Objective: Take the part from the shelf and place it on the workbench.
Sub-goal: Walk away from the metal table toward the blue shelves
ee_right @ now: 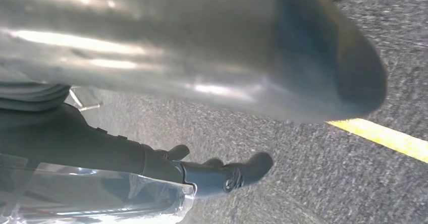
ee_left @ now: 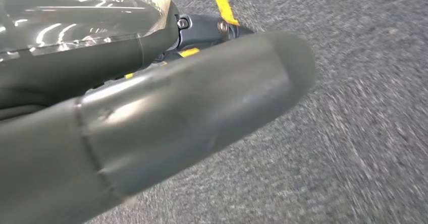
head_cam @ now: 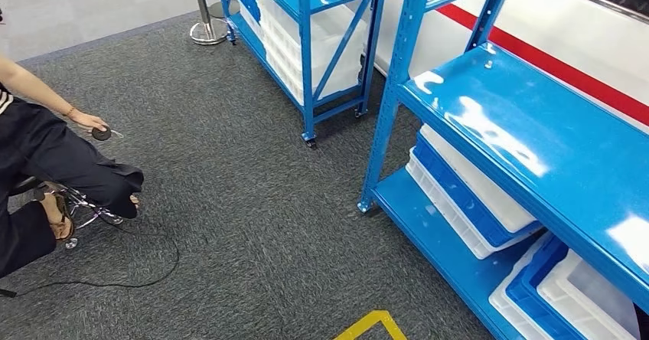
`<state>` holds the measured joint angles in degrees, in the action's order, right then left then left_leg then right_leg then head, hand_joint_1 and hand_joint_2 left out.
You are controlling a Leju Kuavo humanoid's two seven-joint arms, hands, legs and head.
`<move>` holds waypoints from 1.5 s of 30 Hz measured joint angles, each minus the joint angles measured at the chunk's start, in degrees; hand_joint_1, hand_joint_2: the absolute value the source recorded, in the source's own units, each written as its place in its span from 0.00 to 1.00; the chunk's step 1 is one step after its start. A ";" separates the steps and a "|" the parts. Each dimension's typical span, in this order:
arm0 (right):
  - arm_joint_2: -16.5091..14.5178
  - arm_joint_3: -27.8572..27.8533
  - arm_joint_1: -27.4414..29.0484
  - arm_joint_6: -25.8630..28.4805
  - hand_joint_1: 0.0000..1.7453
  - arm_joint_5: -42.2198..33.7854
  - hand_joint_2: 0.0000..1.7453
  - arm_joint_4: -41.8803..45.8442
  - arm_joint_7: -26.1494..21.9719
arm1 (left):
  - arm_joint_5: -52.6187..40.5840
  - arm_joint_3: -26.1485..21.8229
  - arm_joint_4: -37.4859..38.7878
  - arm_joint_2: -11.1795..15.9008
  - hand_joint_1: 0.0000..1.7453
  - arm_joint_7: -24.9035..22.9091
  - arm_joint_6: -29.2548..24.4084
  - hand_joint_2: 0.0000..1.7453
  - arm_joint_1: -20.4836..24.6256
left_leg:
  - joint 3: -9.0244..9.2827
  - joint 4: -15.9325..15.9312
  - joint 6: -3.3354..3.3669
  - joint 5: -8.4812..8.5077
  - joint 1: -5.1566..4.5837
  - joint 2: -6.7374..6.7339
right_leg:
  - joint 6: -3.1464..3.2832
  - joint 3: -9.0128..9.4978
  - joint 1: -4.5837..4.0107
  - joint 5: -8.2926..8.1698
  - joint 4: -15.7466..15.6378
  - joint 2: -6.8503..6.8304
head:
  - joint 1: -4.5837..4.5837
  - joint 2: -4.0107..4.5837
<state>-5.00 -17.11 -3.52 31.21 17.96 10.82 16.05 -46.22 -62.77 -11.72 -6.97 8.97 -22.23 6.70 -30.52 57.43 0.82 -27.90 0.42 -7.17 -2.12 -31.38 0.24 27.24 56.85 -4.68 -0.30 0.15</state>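
1. Left hand: hangs above the grey carpet. The dark fingers lie extended and apart from the thick grey thumb, released, with nothing grasped.
2. Right hand: also above the carpet. Its fingers are extended, tips slightly bent, released, and grasp nothing.
3. Yellow floor tape: on the carpet, nearest the robot.
4. Near blue rack: right of centre, with a glossy top shelf. Stacked blue and white bins sit on the bottom shelf.
5. Part: the views do not allow it to be identified on either rack, so its location, long axis and heading cannot be told.
6. Seated person: at the left, holding a small dark round object over the knee. A black cable runs across the carpet nearby.
7. Far blue rack: on castors, holding white bins.
8. Chrome stanchion base: just left of the far rack.
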 joint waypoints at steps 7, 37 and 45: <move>0.04 -0.04 0.01 -0.21 0.00 0.00 0.00 0.00 0.10 | -0.65 0.02 0.00 0.01 0.00 -0.18 0.04 0.00 -0.20 | -6.73 15.71 -1.71 -8.57 0.79 7.17 | 2.15 0.50 0.68 -1.17 -0.61 5.48 | 0.43 0.00; -0.40 -1.74 0.12 0.07 0.00 -1.54 0.00 0.00 0.68 | -3.80 0.39 0.00 0.02 0.00 0.15 0.46 0.00 0.03 | -4.96 13.42 -1.70 -8.24 0.92 6.79 | 2.01 0.11 0.88 -1.07 -0.24 5.20 | 0.71 0.00; -0.93 -2.80 0.19 0.22 0.00 -2.02 0.00 0.00 0.85 | -4.78 1.26 0.00 0.23 0.00 -0.07 0.57 0.00 0.05 | -0.59 0.58 -0.74 -0.07 0.94 10.66 | 1.25 -0.25 0.23 -1.03 0.18 10.97 | 0.65 0.00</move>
<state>-5.93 -19.91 -3.32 31.43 15.94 10.82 16.90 -51.00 -61.51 -11.72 -6.74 8.91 -21.66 6.75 -31.11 58.01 0.08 -27.98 1.36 3.49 -0.87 -31.63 0.47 26.21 57.03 6.29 0.35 0.15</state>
